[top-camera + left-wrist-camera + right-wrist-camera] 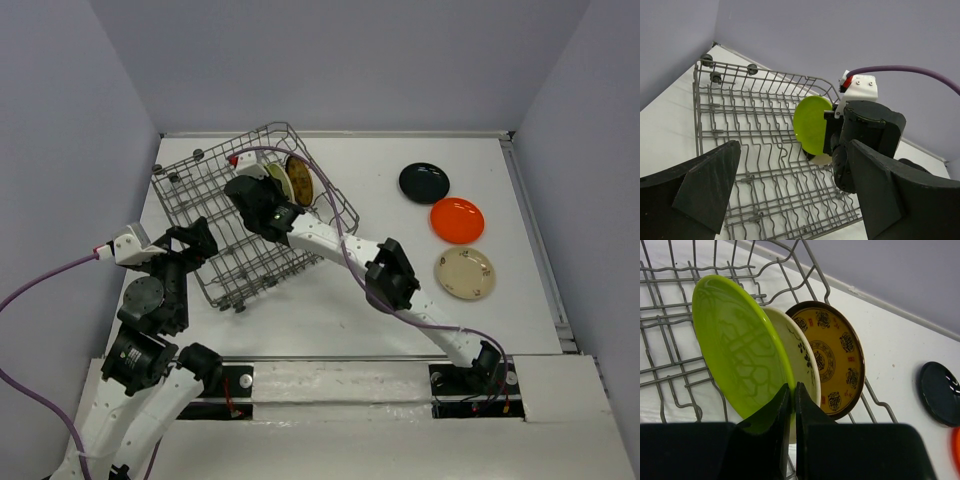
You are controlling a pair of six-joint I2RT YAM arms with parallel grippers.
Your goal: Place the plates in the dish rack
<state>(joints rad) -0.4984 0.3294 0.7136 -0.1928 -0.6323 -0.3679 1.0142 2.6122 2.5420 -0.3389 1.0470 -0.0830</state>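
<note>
The grey wire dish rack (200, 215) stands at the back left, also in the left wrist view (755, 165). A brown-yellow patterned plate (835, 357) and a cream plate (802, 352) stand upright in its far right end. My right gripper (793, 386) is shut on the lower rim of the lime green plate (740, 350), held upright beside the cream one; the plate also shows in the left wrist view (811, 125). My left gripper (195, 240) is open and empty at the rack's near left edge, jaws wide apart over the wires (795, 150).
Three plates lie flat on the table to the right of the rack: black (424, 182), orange (457, 220) and a beige patterned one (465, 273). The right arm (390, 275) stretches diagonally across the table's middle. Grey walls close in the back and sides.
</note>
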